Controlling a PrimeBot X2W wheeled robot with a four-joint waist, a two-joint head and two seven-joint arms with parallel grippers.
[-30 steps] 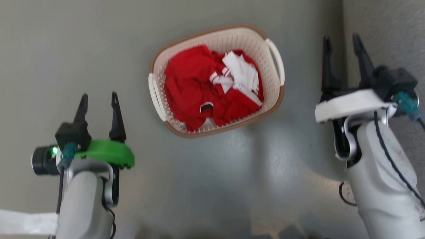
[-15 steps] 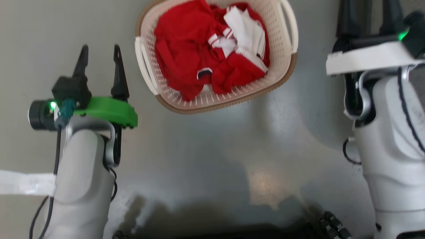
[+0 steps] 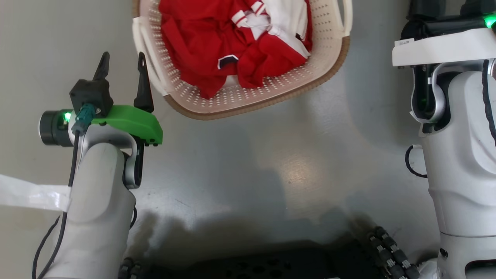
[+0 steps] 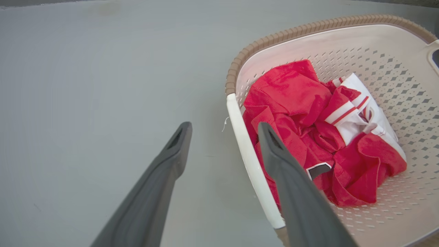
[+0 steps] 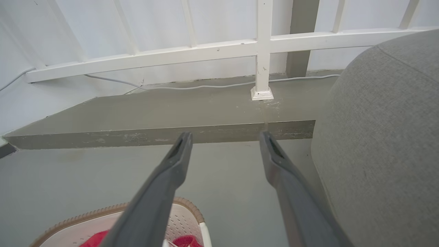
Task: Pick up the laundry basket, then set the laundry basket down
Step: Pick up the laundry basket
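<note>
Both pincers were open and empty beside the basket on the floor!

The laundry basket (image 3: 267, 91) sat at twelve o'clock in the head view. The left pincer (image 3: 123, 56) hung spread at its nine o'clock, likely lining up on the white handle (image 3: 149, 58). The left wrist view showed one finger crossing that handle, contact unclear. The right wrist view showed the right pincer (image 5: 225, 134) spread, with the basket at seven o'clock.

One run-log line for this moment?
laundry basket: on floor | left end effector: open, near handle | right end effector: open
</note>
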